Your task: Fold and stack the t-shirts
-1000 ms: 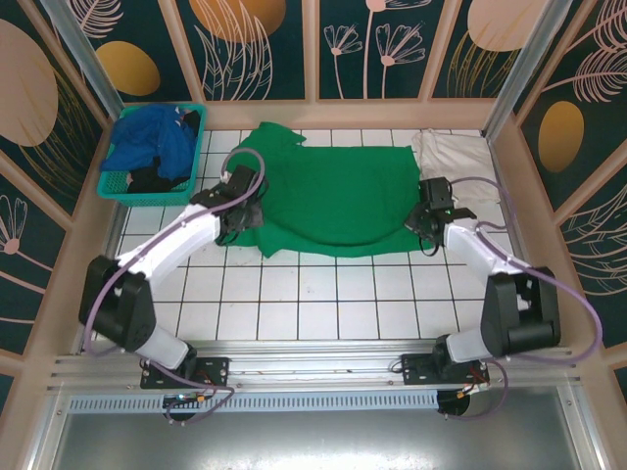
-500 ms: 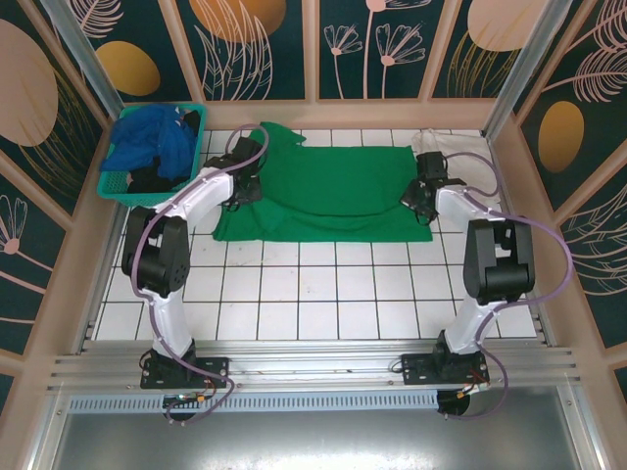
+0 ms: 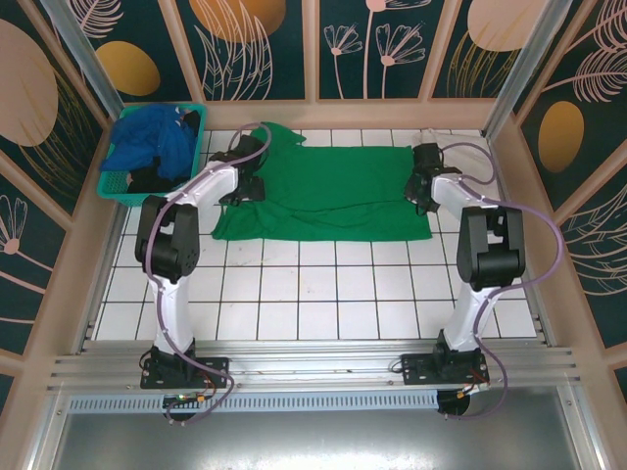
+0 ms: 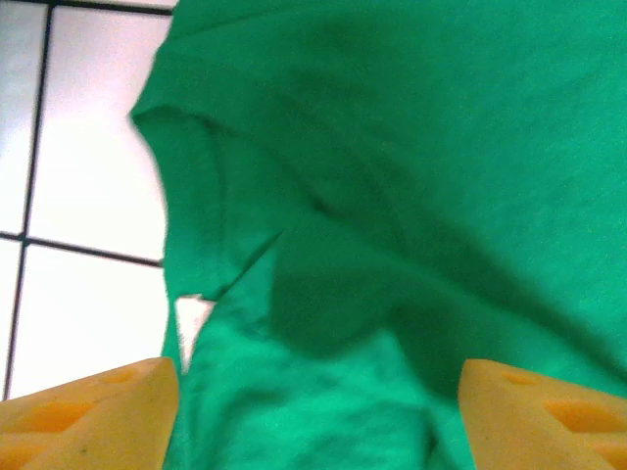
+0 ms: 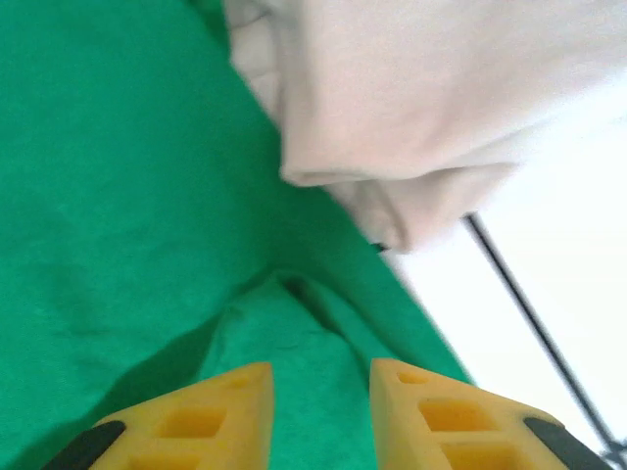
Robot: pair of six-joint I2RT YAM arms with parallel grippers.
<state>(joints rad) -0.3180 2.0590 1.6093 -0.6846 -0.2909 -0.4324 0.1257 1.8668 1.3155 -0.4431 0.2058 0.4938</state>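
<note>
Green t-shirt (image 3: 333,201): left arm (image 3: 203,190) outstretched, jaws wide (right arm (image 3: 454,193) too, jaws narrow).

Walls (image 3: 147,29): dark teal panels printed with pale leaves, flowers and gold discs.
Frame (image 3: 311,49): light wooden posts between the panels.
Tabletop (image 3: 313,294): white tiles, dark grout.
Rail (image 3: 313,364): bare metal, near edge.
Light: bright, even.

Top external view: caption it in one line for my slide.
Left hand and right hand over opposite ends of the green t-shirt on the tiled table; blue t-shirt in the teal basket.
</note>
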